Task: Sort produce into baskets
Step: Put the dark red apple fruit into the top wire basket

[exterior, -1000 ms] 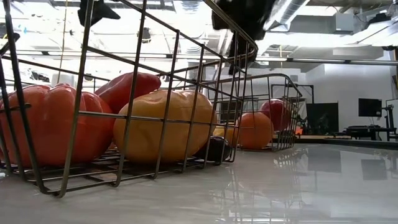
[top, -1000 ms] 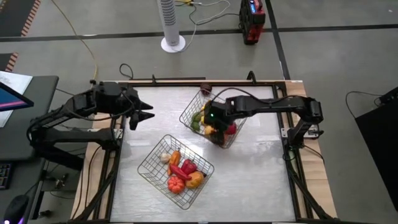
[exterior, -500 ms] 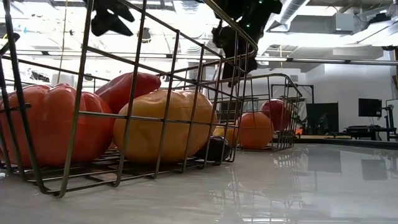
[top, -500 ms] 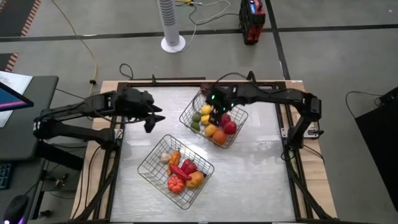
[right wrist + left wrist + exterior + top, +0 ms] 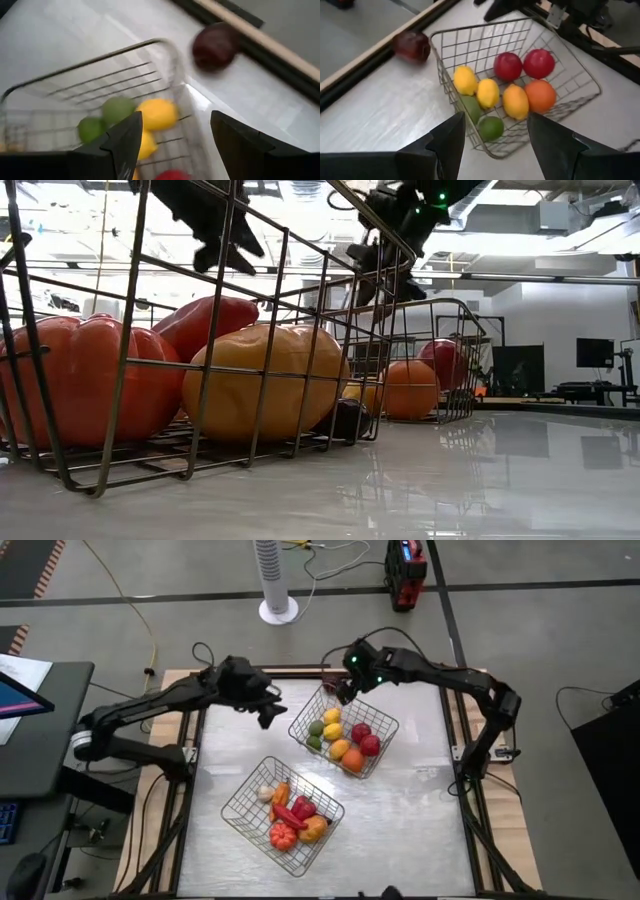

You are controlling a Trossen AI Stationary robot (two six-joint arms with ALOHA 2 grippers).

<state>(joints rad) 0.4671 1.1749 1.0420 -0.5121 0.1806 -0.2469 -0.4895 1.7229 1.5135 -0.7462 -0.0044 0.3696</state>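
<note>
High view: L arm reaches in from the left, left end effector over bare tabletop just beside the far basket. R arm stretches across the far edge, right end effector above that basket's far corner. A dark red fruit lies outside, by the tabletop's far rail. Far basket holds yellow, green, red and orange pcs. Near basket holds white, orange and red pcs. Both are thin wire mesh, square, shallow.

Low view: near basket fills the foreground w/ glossy red and yellow-orange pcs; far basket lies behind. Both arms hang above, clear of the mesh.

L wrist view: left fingers spread, nothing between; far basket lies ahead, well apart, w/ lemons, limes, two red fruits and an orange.

R wrist view: right fingers spread, nothing held; basket corner lies just below; dark red fruit is beyond it, on the tabletop, apart from the mesh.
</note>
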